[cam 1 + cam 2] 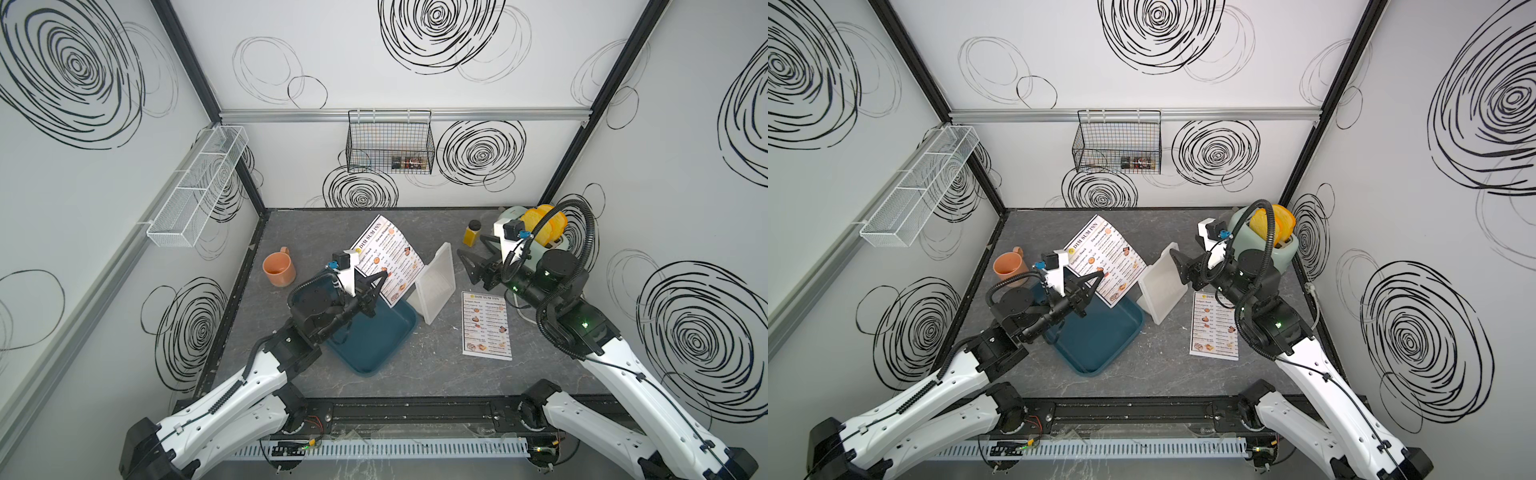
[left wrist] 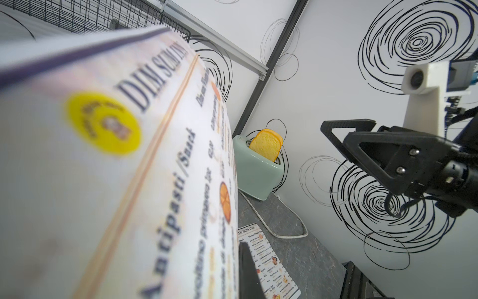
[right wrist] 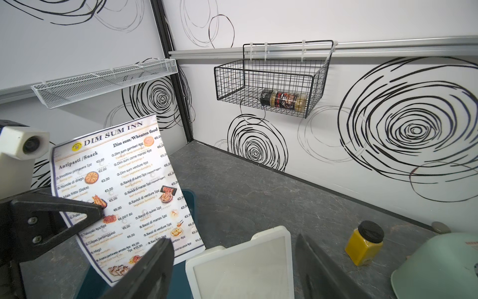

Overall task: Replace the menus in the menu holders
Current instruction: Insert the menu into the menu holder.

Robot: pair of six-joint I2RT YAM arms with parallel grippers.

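Left pincer: I am pinching my left gripper (image 3: 99, 210) shut on the side edge of one menu (image 1: 386, 257), holding the sheet up off the table and tilted, with its lower corner hanging over the teal tray (image 1: 374, 345).
Right pincer: I am hovering my right gripper (image 1: 471, 251) with its jaws apart and nothing in them, just beside the menu holder (image 1: 436, 286).
Menu holder: it is sitting on the table between the tray and the second menu (image 1: 486, 324), which is lying flat by my right arm. Its window is looking blank to me.
Step, as I am judging it: I am lining the held sheet up with the holder's opening.
Risk, sag: I am gripping only one edge, so the free side is bowing. A curled leading edge could be catching on the frame and creasing instead of sliding in.
Risk, slip: a thin sheet in a narrow pinch could be twisting or sliding out if it drags on the rim.
Risk, holder: it is looking light and nothing is bracing it, so a push from the sheet could be shoving or tipping it unless my right jaws are steadying it.
Risk, crowding: both pincers are working near the same spot, so a hasty approach could be knocking them together, or my right elbow could be bumping the yellow jar (image 1: 473, 232) or the toaster (image 1: 1283, 245).
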